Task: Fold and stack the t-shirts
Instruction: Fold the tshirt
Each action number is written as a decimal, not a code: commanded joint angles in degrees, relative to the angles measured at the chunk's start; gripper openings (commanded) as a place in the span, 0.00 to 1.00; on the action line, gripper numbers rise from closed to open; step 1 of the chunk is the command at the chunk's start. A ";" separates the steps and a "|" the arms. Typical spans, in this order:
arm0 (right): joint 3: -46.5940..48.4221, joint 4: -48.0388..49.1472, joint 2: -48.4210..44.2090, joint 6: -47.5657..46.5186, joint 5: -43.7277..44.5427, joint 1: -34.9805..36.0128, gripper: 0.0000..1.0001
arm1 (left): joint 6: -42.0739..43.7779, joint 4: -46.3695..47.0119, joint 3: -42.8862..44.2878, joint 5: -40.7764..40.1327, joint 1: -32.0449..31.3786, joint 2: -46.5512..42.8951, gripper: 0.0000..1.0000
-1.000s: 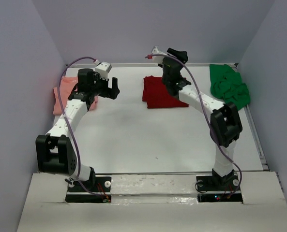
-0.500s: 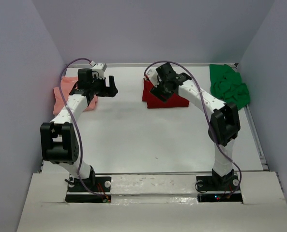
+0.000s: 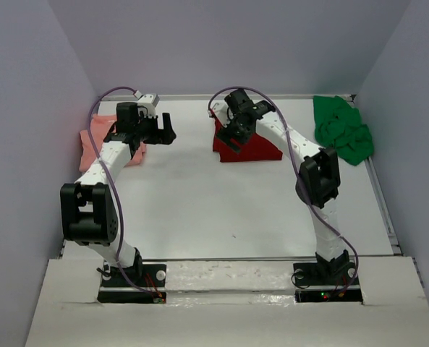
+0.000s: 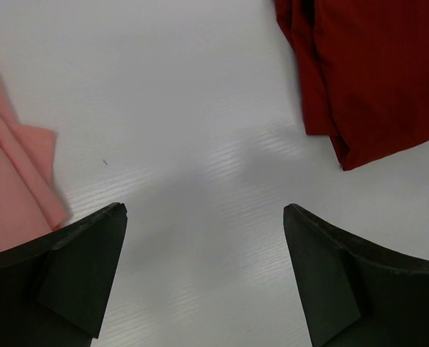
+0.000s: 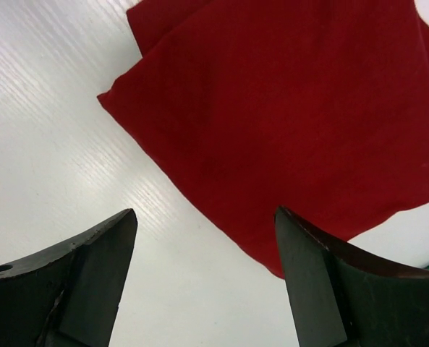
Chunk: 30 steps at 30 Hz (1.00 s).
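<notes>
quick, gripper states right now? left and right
Left gripper: open, empty.
Right gripper: open, empty, over the dark red t-shirt.

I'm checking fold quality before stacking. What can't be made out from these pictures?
- Dark red t-shirt: far part behind the right arm, top view; cut by edges, both wrist views.
- Salmon pink t-shirt: partly behind the left arm, top view.
- Green t-shirt: crumpled, layers too small, top view.
</notes>
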 commanded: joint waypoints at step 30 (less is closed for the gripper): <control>13.34 0.12 17.02 -0.40 -6.02 3.61 0.82 | -0.64 0.12 3.73 2.64 0.10 1.90 0.99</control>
